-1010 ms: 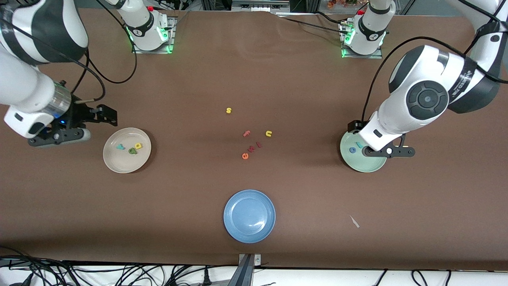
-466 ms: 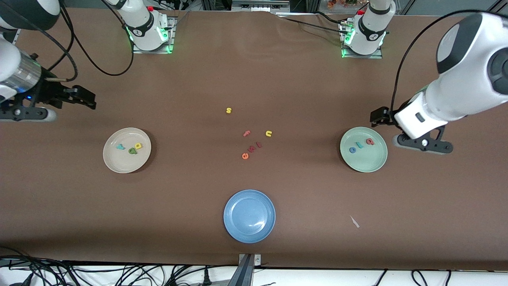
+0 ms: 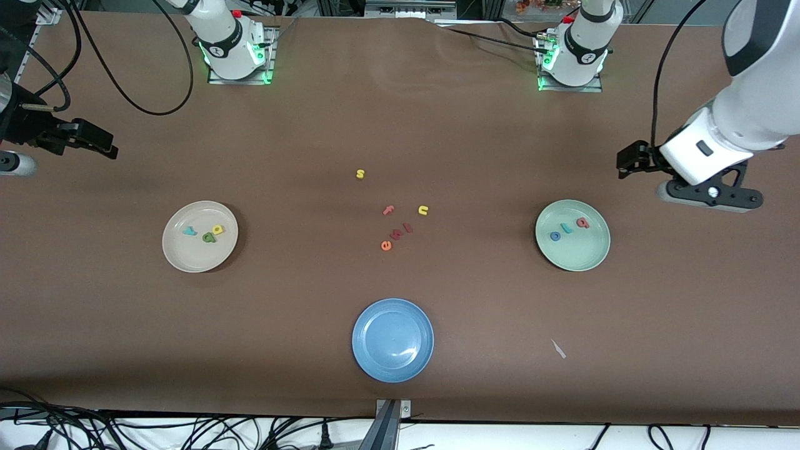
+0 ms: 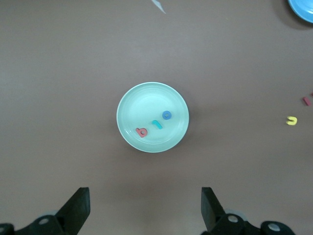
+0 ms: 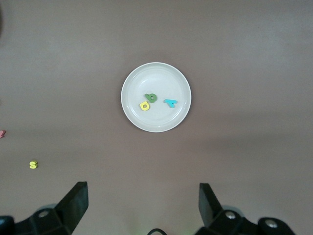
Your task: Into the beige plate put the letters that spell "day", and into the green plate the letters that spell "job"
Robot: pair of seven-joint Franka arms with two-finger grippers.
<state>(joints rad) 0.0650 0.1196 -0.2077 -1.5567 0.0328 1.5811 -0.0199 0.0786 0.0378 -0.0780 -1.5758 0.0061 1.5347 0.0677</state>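
The beige plate (image 3: 197, 256) holds a teal "y" (image 3: 189, 231), an olive-green letter (image 3: 208, 237) and a yellow letter (image 3: 217, 230). My right wrist view looks down on that plate (image 5: 156, 78) from high up. The green plate (image 3: 578, 253) holds a blue "o" (image 3: 555, 236), a teal hooked letter (image 3: 567, 229) and a pinkish-red letter (image 3: 582, 222). My left gripper (image 3: 709, 192) hangs open and empty over bare cloth beside the green plate (image 4: 146, 100). My right gripper (image 3: 12, 164) is open and empty at the right arm's end of the table.
In the table's middle lie loose letters: a yellow "s" (image 3: 360, 174), a pink "f" (image 3: 389, 210), a yellow "u" (image 3: 423, 210), an orange "e" (image 3: 386, 245) and two small red ones (image 3: 407, 228). A blue plate (image 3: 392, 369) lies nearest the front camera. A white scrap (image 3: 558, 349) lies nearby.
Both arms have risen and drawn outward toward their ends of the table. The left gripper has left the green plate, and the pinkish-red letter now shows in it.
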